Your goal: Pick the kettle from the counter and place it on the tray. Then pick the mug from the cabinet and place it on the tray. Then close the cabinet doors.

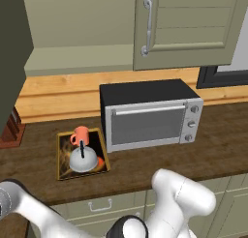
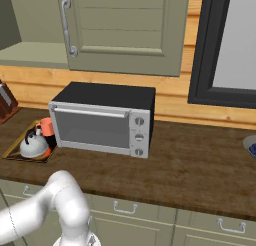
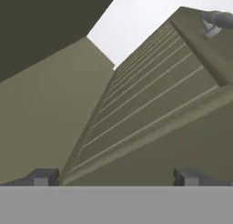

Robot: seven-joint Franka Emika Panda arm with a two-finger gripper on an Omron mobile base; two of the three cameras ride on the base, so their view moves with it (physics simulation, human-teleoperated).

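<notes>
The silvery kettle sits on the golden-rimmed tray, and the salmon mug stands just behind it on the same tray. The tray lies on the dark wood counter, left of the microwave. The cabinet's right door is closed. Its left door hangs open, leaving the pale shelf bare. In the hand view my gripper is open, close against a panelled door face with a handle end at top right.
A silver microwave stands on the counter right of the tray. A knife block sits at the far left. A dark-framed window and a pale grey bowl are to the right. Green drawer fronts run below.
</notes>
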